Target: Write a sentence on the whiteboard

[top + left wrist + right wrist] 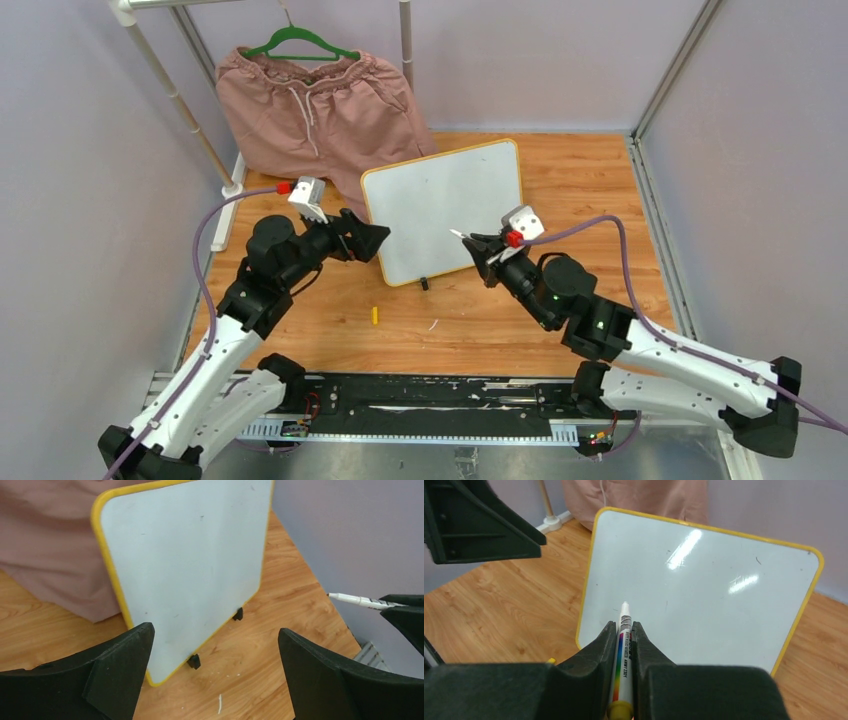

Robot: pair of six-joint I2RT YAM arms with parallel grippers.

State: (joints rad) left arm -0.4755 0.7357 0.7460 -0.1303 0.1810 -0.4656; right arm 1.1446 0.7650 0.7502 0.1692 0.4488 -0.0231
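Observation:
The whiteboard (445, 210) stands tilted on its black clip feet (194, 661) at mid-table, yellow-framed. Its white face (704, 590) is blank apart from faint specks, and no sentence shows on it. My right gripper (624, 626) is shut on a white marker (623, 655) with a rainbow stripe. The marker's uncapped tip (454, 233) points at the board's lower part, and in the left wrist view the marker (360, 600) hangs apart from the board (190, 565). My left gripper (215, 632) stands open and empty beside the board's lower left corner.
Pink shorts (320, 110) hang on a green hanger behind the board, on a white rack pole (190, 120). A small yellow cap (375, 315) and a white scrap (433, 324) lie on the wooden tabletop in front. Grey walls close in both sides.

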